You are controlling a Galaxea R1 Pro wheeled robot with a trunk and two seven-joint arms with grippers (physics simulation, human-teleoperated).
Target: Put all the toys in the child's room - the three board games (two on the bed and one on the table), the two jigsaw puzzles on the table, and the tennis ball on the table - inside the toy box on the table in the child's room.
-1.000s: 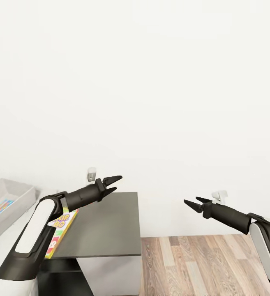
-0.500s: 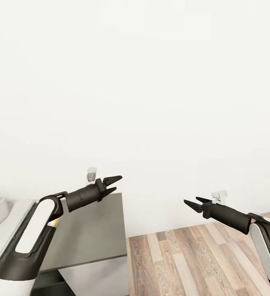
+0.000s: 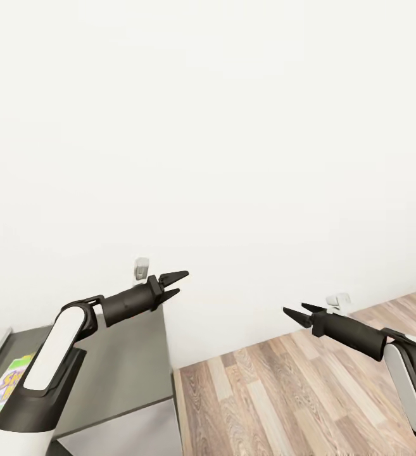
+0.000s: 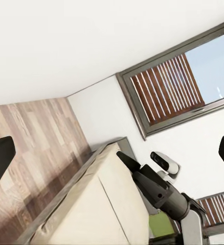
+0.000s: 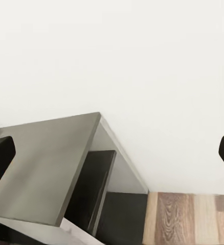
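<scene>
White wall faces us; our left hand [image 3: 176, 284] and right hand [image 3: 294, 313] hang parted and empty. One colourful board game [image 3: 4, 387] lies flat on the dark grey surface [image 3: 128, 367] beside our left arm

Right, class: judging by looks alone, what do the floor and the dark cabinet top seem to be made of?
The floor looks like wood planks or wood-look laminate: long boards with brown grain and visible seams, matte. The dark cabinet top looks like a smooth painted or laminated panel: even dark grey, no grain, a soft sheen. As renders, the true material stays open.
</scene>
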